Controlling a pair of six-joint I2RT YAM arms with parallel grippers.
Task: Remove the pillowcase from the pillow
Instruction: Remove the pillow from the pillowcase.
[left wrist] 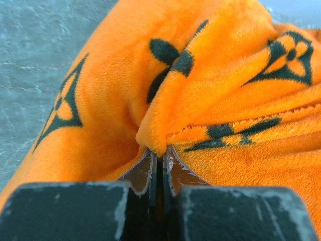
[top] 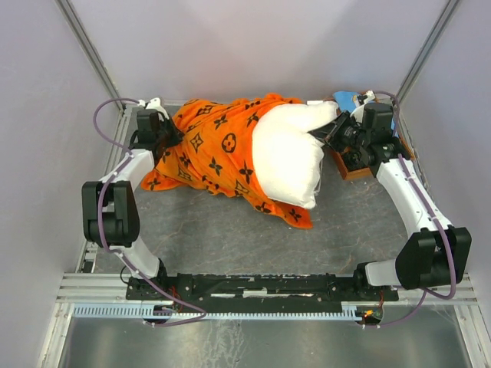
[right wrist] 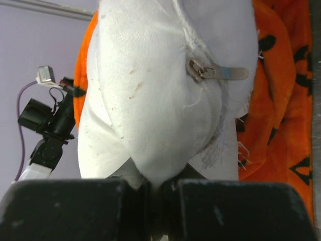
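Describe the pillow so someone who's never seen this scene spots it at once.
On the grey table, at its far side, lies an orange pillowcase with black motifs. The pillow bulges out of its right end, a corner pinched in the right gripper. It is the only plain white, puffy thing there.

We stretch both arms forward, elbows bent outward. Our left gripper (top: 170, 136) has its jaws clamped tight, and so does our right gripper (top: 331, 138), the two facing inward.

No text can be read; the pillowcase (top: 207, 146) bears only black motifs
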